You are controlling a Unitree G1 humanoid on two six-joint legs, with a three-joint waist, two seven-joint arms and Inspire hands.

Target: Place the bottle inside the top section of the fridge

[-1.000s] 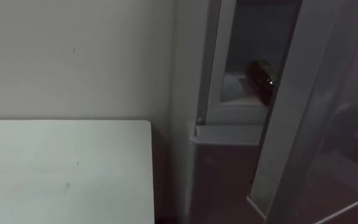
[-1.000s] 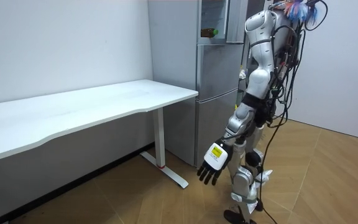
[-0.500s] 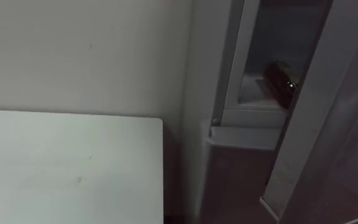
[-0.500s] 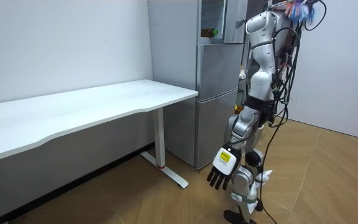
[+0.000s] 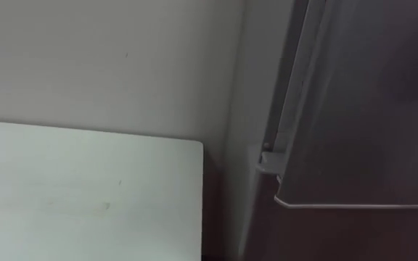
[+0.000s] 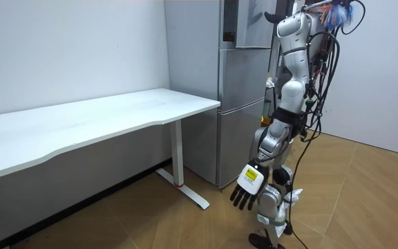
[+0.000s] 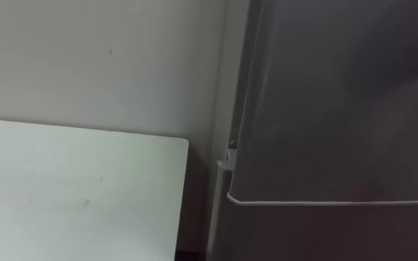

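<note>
Stage: late. The robot stands facing the fridge [image 6: 244, 104], right of centre in the room view. The white surface [image 5: 85, 188] is at the lower left of the eye views.

Upper door [image 5: 354, 109]: nearly shut. In the right half of the eye views its face covers the compartment. Its bottom edge stands a little proud of the cabinet, with a narrow gap at the free edge. At top centre of the room view there is a thin dark slit beside the door.

Bottle: mostly hidden by the door. Judged to lie inside the upper compartment, since the one hand that reads clearly carries nothing.

Left hand [image 6: 247, 187]: hangs low at lower centre of the room view, fingers loose and near straight, holding nothing.

Right hand [image 6: 271, 15]: taken to be the dark shape at the door's outer face, top of the room view, arm raised. It does not grip, merely pushes.

Done (judged): bottle placed. Left: press the door flush against the cabinet, then lower the right arm. Risk: door left ajar if the seal does not seat
</note>
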